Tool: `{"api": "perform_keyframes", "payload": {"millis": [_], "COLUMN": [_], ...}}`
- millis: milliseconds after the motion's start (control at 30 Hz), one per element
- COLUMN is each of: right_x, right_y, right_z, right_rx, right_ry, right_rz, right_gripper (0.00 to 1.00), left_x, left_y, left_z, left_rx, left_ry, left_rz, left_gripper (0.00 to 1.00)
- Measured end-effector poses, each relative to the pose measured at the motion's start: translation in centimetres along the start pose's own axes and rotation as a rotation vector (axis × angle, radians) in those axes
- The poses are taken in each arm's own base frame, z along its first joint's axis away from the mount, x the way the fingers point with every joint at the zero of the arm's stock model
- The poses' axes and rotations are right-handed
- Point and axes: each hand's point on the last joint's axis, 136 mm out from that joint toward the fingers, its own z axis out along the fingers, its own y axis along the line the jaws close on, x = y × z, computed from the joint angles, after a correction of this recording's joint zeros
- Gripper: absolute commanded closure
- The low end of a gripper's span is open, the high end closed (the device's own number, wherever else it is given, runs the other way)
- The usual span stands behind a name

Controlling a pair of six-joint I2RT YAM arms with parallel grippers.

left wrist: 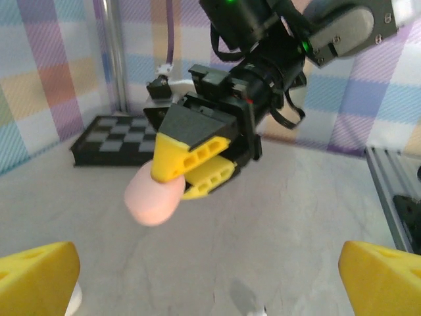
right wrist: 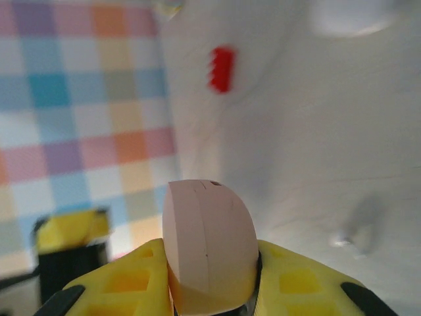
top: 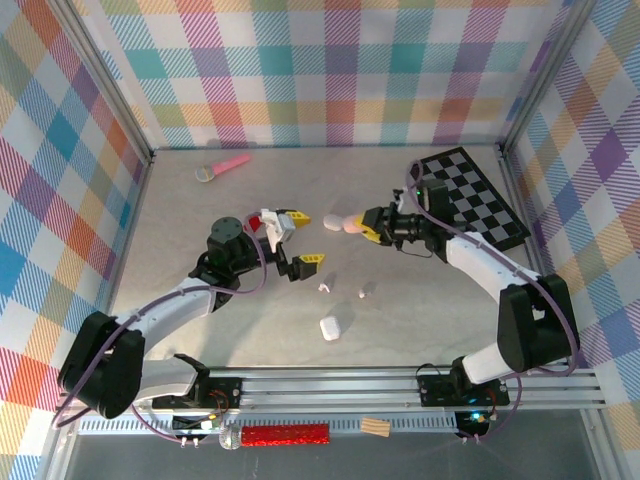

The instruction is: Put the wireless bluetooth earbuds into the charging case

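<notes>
The counter (top: 200, 230) is roomy, so the trouble is more likely to come from the grips than from crowding. The left claw (top: 305, 239) stands wide and empty, facing the right claw (top: 358, 225), whose jaws are narrowed on one end of the pink case (top: 343, 222) and hold it, as it seems, off the counter. That case is smooth and rounded and is gripped by little of its length, so a push from the left claw could swivel it or squeeze it out. The right wrist view shows a seam across it and no gap, so I judge it shut; if so, nothing goes in until the lid is raised, and prising at it against so short a hold could cost the grip. A white case (top: 332, 326) lies on the counter nearer the arm bases, and reaching low could knock it. The earbuds (top: 325, 288) are the smallest things here. They lie loose on the counter, one just on the base side of the left claw's nearer finger, the other (top: 365, 293) on the base side of the right claw, both well apart from the held case and between the claws and the white case. They are too small for me to tell which way their stems point, and the broad pads could easily flick one away or pinch it crooked.
</notes>
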Motion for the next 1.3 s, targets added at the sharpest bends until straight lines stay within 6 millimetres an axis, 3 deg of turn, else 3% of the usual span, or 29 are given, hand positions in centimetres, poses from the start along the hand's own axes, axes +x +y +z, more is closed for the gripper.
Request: {"api": "perform_keyframes", "payload": {"millis": [133, 300, 467, 633, 800, 933, 1000, 1067, 1300], "right_x": [-2.0, -4.1, -5.8, -7.1, -8.2, -8.6, -8.6, -8.5, -6.4], "right_y": [-5.1, -8.2, -11.1, -12.1, -12.4, -12.3, -12.6, -12.5, -10.5], "right_z": [-0.9, -0.2, 1.6, 3.3, 5.2, 5.7, 5.6, 5.3, 1.3], "right_rx": [0.154, 0.244, 0.306, 0.311, 0.276, 0.265, 0.283, 0.29, 0.364], "right_ry": [-0.125, -0.177, -0.158, -0.14, -0.105, -0.098, -0.097, -0.098, -0.144], "right_rz": [0.035, 0.034, 0.051, 0.038, 0.013, -0.019, -0.037, -0.056, -0.157], "right_gripper": [0.84, 0.84, 0.83, 0.75, 0.7, 0.55, 0.39, 0.32, 0.21], "left_x": [1.8, 3.8, 5.1, 5.9, 7.8, 9.0, 9.5, 9.7, 9.1], "left_y": [-1.3, -2.5, -2.1, -1.6, 0.2, 0.9, 1.2, 1.6, 3.3], "left_z": [0.5, 1.0, 1.2, 0.5, -1.0, -2.3, -2.9, -3.4, -3.6], "left_rx": [0.008, 0.005, -0.096, -0.228, -0.421, -0.525, -0.577, -0.619, -0.707], "left_ry": [0.088, 0.169, 0.226, 0.246, 0.287, 0.308, 0.321, 0.334, 0.334], "left_rz": [0.002, -0.023, -0.102, -0.222, -0.446, -0.577, -0.62, -0.644, -0.682], "left_gripper": [0.0, 0.0, 0.0, 0.0, 0.0, 0.0, 0.0, 0.0, 0.0]}}
